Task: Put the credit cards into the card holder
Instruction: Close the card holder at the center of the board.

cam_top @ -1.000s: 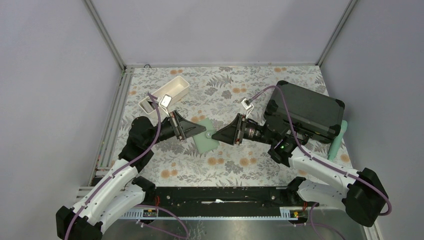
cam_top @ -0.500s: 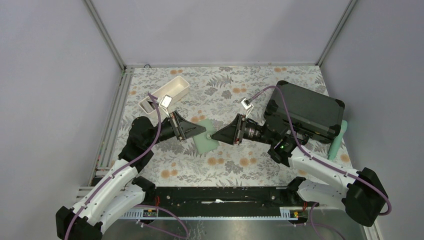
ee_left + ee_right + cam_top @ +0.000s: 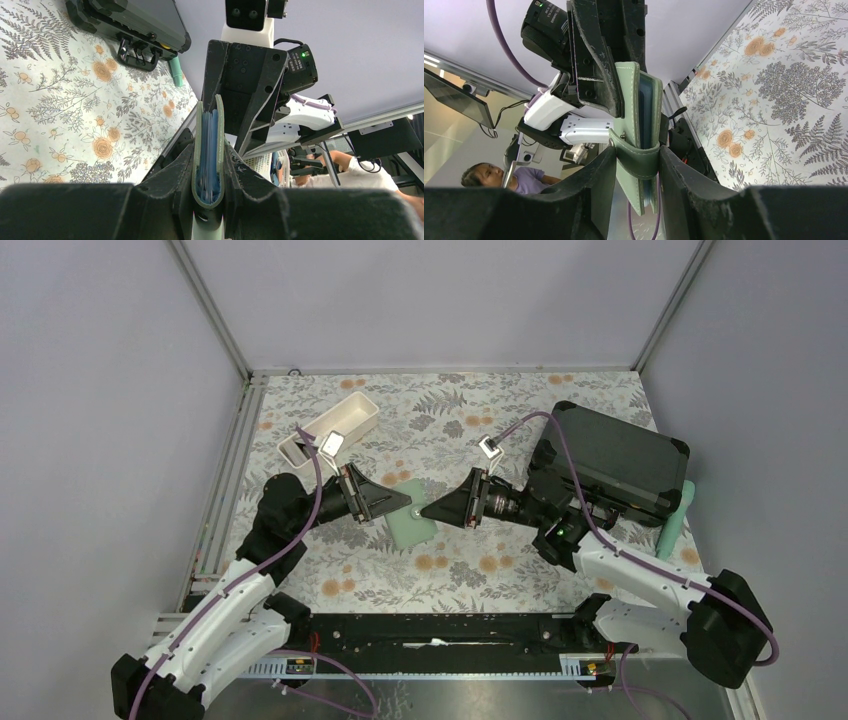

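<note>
The sage-green card holder (image 3: 414, 520) hangs folded above the middle of the table, held between both arms. My left gripper (image 3: 407, 506) is shut on its rounded spine (image 3: 208, 195), and pale blue pockets (image 3: 210, 145) show between the covers. From the opposite side my right gripper (image 3: 428, 510) is shut on the holder's strap end (image 3: 639, 162), both fingers pressing the green strap. In the right wrist view the card holder (image 3: 630, 100) stands on edge with the left gripper's fingers (image 3: 596, 60) behind it. No credit cards show in any view; they are hidden or out of view.
A large black hard case (image 3: 615, 460) lies at the right, also seen in the left wrist view (image 3: 135, 22). A white oblong tray (image 3: 332, 428) sits at the back left. A mint-green handle-like object (image 3: 676, 518) lies by the case. Metal frame rails border the floral tablecloth (image 3: 470, 570).
The right arm has edged slightly to the left toward the holder. The left arm and the card holder stay where they were.
</note>
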You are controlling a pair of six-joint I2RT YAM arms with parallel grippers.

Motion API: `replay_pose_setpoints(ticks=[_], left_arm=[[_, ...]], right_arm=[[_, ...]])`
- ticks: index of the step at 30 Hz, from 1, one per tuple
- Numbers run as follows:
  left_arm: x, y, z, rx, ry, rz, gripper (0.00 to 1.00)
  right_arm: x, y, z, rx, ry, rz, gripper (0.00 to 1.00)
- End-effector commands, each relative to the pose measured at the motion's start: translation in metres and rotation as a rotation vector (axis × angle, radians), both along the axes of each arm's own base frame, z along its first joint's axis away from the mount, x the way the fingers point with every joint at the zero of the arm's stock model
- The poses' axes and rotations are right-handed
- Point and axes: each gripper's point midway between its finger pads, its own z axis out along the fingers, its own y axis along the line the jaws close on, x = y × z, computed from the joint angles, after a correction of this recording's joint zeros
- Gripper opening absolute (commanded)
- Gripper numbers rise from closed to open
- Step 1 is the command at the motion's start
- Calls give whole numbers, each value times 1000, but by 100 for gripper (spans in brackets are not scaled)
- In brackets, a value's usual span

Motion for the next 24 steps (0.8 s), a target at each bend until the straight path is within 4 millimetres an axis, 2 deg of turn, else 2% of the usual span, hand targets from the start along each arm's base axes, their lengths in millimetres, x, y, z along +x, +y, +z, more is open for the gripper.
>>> replay_pose_setpoints(ticks=[1, 8, 24], left_arm=[[-5, 1, 34, -47, -114, -15, 0], [-5, 1, 34, -45, -118, -18, 0], [-6, -1, 33, -48, -113, -22, 0]], right_arm=[[3, 3, 26, 65, -51, 5, 42], [3, 6, 22, 58, -36, 21, 41], [5, 9, 24, 67, -32, 27, 41]])
